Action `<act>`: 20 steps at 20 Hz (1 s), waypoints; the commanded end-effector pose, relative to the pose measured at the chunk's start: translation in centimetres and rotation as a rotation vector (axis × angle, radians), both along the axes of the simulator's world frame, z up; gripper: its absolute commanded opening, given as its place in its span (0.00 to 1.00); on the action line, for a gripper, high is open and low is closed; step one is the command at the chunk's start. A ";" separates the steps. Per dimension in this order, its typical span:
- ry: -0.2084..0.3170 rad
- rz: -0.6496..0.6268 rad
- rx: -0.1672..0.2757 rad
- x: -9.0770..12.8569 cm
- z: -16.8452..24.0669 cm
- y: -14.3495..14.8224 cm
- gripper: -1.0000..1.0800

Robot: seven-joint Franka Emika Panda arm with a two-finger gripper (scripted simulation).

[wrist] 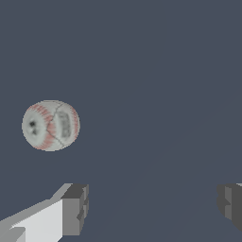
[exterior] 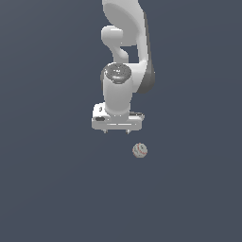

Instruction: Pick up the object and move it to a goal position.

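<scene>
white panda arm (exterior: 124, 47) hanging down from the top of the exterior view, wrist vertical, flat hand pointing straight down at the dark blue-grey counter (exterior: 47, 189). gripper (exterior: 116, 132) with jaws released and spread wide, nothing between them; only two short finger tips poking out under the hand in this view. baseball (exterior: 140, 151) lying on the counter, off-white with thin red stitching, below the hand and just past its edge toward the exterior view's right, apart from both fingers. height of the hand over the counter hard to judge here, perhaps a short way above the ball.

from the wrist view, more detail: baseball (wrist: 50, 125) shown large, red stitch arcs and a dark spot on its face, plus a grey printed patch, too blurred to read. two dark grey fingertips (wrist: 75, 208) far apart at the frame edge, one with a pale finger body behind it. ball sitting outside the gap between the fingers, off beyond the nearer one and not touching it. bare counter (wrist: 156, 71) filling the rest.
</scene>
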State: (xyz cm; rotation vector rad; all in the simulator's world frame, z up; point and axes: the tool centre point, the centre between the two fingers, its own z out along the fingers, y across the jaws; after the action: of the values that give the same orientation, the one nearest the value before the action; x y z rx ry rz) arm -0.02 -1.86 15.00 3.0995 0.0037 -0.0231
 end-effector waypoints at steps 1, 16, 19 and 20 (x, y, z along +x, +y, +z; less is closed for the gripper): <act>0.000 0.000 0.000 0.0 0.0 0.0 0.96; 0.033 -0.018 -0.003 -0.3 -0.9 1.0 0.96; 0.029 -0.028 -0.001 0.0 -1.2 1.6 0.96; 0.028 -0.033 0.000 0.2 -1.3 1.9 0.96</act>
State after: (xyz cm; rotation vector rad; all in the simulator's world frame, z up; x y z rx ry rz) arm -0.02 -0.38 13.88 3.0979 -0.0381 -0.0693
